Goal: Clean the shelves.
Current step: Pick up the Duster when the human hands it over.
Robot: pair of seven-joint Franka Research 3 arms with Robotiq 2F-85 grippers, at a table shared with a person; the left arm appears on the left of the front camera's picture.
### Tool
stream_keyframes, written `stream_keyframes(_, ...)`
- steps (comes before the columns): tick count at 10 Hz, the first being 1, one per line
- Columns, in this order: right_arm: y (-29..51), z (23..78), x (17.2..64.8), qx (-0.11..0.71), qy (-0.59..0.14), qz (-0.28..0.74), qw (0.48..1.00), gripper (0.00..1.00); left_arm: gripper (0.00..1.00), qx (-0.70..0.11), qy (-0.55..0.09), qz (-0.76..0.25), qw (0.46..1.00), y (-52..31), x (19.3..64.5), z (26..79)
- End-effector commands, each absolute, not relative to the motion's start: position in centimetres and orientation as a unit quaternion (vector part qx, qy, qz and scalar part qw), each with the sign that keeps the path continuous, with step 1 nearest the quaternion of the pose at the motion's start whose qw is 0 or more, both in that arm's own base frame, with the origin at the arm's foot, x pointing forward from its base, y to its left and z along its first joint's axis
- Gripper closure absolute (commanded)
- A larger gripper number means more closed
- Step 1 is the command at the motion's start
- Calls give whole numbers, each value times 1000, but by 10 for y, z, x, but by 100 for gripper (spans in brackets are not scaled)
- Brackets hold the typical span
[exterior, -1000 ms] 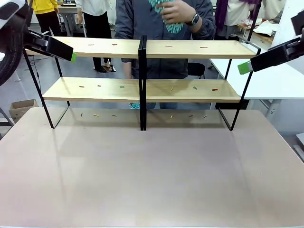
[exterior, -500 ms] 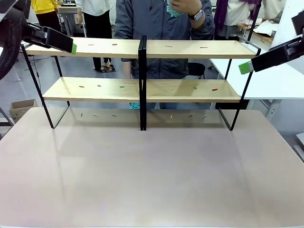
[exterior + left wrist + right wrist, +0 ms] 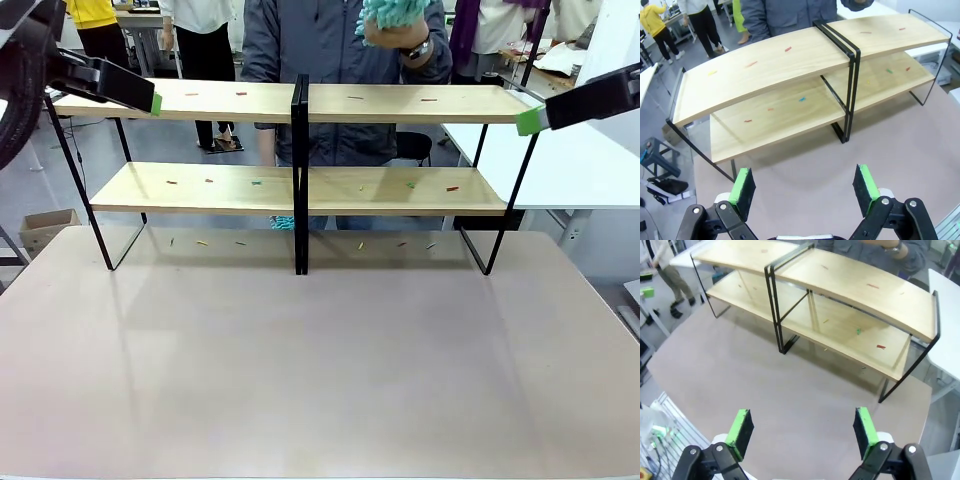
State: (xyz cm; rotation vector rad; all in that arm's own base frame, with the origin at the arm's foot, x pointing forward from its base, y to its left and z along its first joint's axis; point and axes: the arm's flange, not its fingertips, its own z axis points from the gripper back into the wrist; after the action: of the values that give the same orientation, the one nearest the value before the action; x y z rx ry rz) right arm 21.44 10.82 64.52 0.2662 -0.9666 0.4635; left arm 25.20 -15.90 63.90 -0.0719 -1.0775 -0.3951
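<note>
The right gripper [image 3: 530,120] has lifted a little since a moment ago, and the person's hand [image 3: 405,38] now holds a fluffy teal cloth [image 3: 392,12] higher, above the top board. The left gripper [image 3: 153,102] hovers by the rack's left end. Both sets of jaws stand wide apart with nothing between them. The shelves [image 3: 400,103] sit at the far side of the pale table [image 3: 320,360], in a busy workroom with other people behind. Small coloured scraps [image 3: 452,188] lie scattered on both boards and on the table beneath.
</note>
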Motion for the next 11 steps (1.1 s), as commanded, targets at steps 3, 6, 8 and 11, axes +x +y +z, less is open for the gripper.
stream_keyframes(3,124,637,197,160,-476,134,854,0,0,-32,-508,-188,840,-159,251,639)
stream_keyframes(6,125,636,202,156,-475,121,858,0,0,-32,-508,-188,840,-159,251,639)
stream_keyframes(8,124,634,202,145,-482,123,855,0,0,-32,-508,-188,840,-159,251,639)
stream_keyframes(11,123,651,203,157,-467,135,859,0,0,-32,-508,-188,840,-159,251,639)
